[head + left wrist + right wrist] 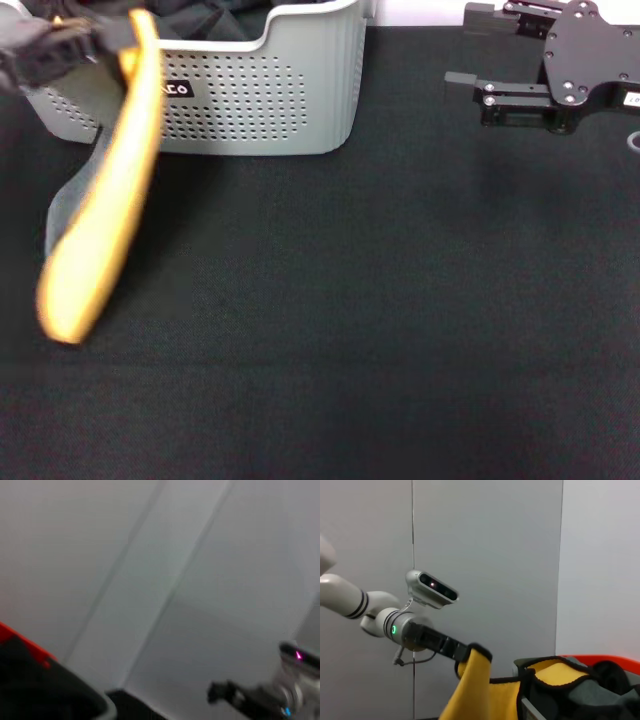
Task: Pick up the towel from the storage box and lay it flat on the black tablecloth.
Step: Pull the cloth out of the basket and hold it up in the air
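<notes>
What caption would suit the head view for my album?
Left hand lifts the yellow towel clear of the grey storage box, above the black tablecloth; right hand waits aside.

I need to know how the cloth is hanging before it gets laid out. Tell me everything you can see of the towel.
The towel is a soft, plush yellow-orange cloth with black edging and a greyish reverse. It hangs lengthwise from the left gripper, which is shut on its top edge in front of the storage box. It droops folded and slanted, not spread flat. Whether its lower end touches the black tablecloth cannot be told. The right wrist view shows it draped from the gripper, beside the box's rim.
</notes>
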Robot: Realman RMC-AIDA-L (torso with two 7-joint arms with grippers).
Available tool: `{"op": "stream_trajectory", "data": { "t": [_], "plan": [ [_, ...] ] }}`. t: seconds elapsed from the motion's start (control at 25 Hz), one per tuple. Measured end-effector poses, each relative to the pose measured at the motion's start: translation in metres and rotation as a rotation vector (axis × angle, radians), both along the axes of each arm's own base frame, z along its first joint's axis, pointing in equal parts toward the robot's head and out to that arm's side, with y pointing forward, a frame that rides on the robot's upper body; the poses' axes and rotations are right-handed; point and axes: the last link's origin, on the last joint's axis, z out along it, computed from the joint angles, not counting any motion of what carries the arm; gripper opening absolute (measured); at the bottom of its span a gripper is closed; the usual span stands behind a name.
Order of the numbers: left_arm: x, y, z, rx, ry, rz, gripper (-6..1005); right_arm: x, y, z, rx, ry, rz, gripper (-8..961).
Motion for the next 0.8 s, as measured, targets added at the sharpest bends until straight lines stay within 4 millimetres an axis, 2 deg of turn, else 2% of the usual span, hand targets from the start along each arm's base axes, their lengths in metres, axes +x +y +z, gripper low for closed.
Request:
{"op": "stream_trajectory", "data": {
  "t": [0.24, 0.56, 0.8],
  "plan": [
    [0.021, 0.007, -0.021, -0.122, 0.117, -0.169, 15, 0.001, 0.001, 0.0, 0.0, -0.005, -0.004, 769],
    [0.042, 0.002, -0.053, -0.387, 0.264, -0.334, 15, -0.002, 0.005, -0.001, 0.006, -0.006, -0.009, 769],
    [0.049, 0.006, -0.059, -0.472, 0.349, -0.341, 15, -0.003, 0.008, -0.004, 0.014, -0.017, -0.018, 769]
  ]
}}
